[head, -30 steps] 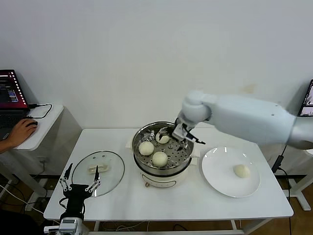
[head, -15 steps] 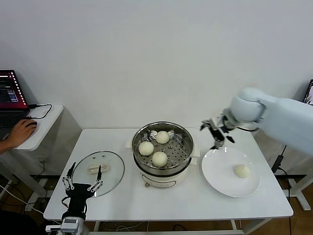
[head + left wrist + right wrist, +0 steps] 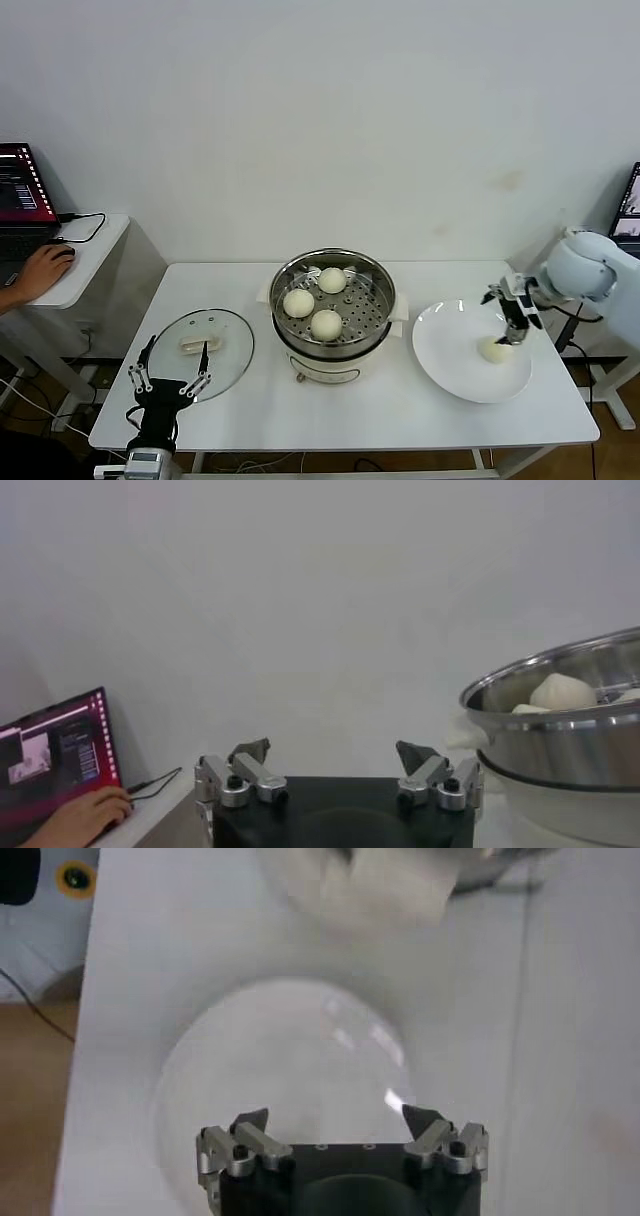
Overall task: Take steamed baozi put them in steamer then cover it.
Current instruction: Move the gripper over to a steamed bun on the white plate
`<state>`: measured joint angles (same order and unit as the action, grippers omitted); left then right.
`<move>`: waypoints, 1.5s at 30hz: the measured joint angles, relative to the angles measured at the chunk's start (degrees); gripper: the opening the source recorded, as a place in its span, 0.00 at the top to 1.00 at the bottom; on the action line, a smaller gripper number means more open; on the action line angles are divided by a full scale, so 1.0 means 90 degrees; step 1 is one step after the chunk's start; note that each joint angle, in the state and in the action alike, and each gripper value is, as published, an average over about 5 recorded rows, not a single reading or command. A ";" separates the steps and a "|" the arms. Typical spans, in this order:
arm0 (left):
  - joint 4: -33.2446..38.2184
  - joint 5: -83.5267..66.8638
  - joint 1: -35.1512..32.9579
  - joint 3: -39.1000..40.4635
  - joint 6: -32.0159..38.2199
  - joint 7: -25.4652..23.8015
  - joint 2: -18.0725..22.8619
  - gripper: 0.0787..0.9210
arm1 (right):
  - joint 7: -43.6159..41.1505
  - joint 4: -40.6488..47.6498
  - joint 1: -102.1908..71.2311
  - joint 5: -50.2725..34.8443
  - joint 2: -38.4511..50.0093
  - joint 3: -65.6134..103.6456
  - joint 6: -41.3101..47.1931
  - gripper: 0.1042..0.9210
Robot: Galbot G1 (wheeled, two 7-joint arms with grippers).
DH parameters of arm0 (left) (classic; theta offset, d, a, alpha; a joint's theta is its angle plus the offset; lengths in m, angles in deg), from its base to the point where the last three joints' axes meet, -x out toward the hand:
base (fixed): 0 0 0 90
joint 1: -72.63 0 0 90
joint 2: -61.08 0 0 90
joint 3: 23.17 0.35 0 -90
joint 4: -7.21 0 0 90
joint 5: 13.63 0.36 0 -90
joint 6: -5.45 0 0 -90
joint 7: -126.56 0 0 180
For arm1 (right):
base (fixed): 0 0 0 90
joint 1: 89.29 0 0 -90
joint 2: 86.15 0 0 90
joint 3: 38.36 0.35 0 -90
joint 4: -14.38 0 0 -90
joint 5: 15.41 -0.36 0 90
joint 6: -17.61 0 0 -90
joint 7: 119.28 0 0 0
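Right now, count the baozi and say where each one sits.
4. Three lie on the steamer tray: one far, one left, one near. The fourth is on the white plate, beside the right gripper.

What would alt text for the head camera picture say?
The right gripper, open, hovers over the last baozi on a white plate. Three baozi sit in the steamer; the cover lies on the table beside the idle left gripper.

Four baozi (image 3: 299,302), one steamer (image 3: 378,322).
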<state>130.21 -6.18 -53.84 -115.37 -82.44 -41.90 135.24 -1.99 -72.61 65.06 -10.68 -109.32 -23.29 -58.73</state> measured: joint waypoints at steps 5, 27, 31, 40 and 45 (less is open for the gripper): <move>0.0035 0.0044 -0.0059 -0.0012 0.0000 0.0004 0.0046 0.12 | -0.0026 0.0386 -0.0798 0.0475 -0.0030 0.0691 -0.0201 0.12; -0.0011 0.0127 -0.0073 -0.0023 -0.0023 0.0005 0.0089 0.12 | 0.0176 0.2141 -0.2067 0.1650 -0.1234 0.1883 -0.0698 0.12; -0.0040 0.0128 -0.0042 -0.0013 -0.0035 -0.0001 0.0089 0.12 | 0.0179 0.2335 -0.2089 0.1725 -0.1430 0.1892 -0.0684 0.17; -0.0090 0.0124 -0.0005 -0.0006 -0.0049 -0.0004 0.0094 0.12 | 0.0199 0.2583 -0.2171 0.1838 -0.1664 0.1971 -0.0637 0.31; -0.0107 0.0124 -0.0004 -0.0004 -0.0049 -0.0004 0.0100 0.12 | 0.0177 0.2590 -0.2174 0.1849 -0.1675 0.1994 -0.0619 0.41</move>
<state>129.25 -5.06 -53.87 -115.41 -82.88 -41.93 136.14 -0.40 -49.30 45.49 5.96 -124.40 -5.34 -64.31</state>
